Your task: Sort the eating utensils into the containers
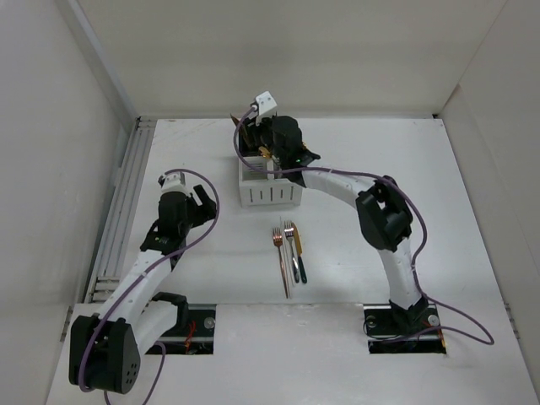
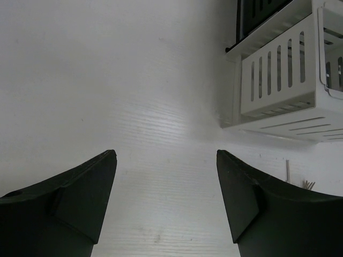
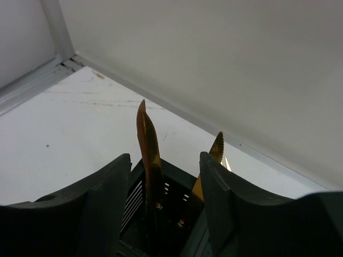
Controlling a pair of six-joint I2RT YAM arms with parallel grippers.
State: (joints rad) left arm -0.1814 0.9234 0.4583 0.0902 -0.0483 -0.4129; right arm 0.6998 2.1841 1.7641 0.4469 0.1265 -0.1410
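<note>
On the left of the table point(image 1: 194, 139), the left gripper point(image 1: 199, 202) hangs over the bare white surface. Its two dark fingers point(image 2: 80, 193) are well apart, with nothing between them.

To its right stands the white holder point(image 1: 270, 190), a boxy thing with slotted sides and two compartments. In front of it, near the middle of the table, a small bunch of utensils point(image 1: 289, 251) lies loose, heads pointing away from the arm bases. Among them are a copper-coloured fork point(image 1: 278, 240) that is one colour all along, and a silver fork point(image 1: 288, 229). Dark handles lie close beside them.

Right behind the white holder is the black holder point(image 3: 161, 214), also slotted. The right gripper point(image 1: 257, 135) sits just above it with its fingers spread. Two gold serrated knives stand upright in the black holder, blades up. The first knife point(image 3: 150, 150) rises between the fingers with neither pressing on it. The second knife point(image 3: 216, 152) pokes up just behind the right-hand finger.
</note>
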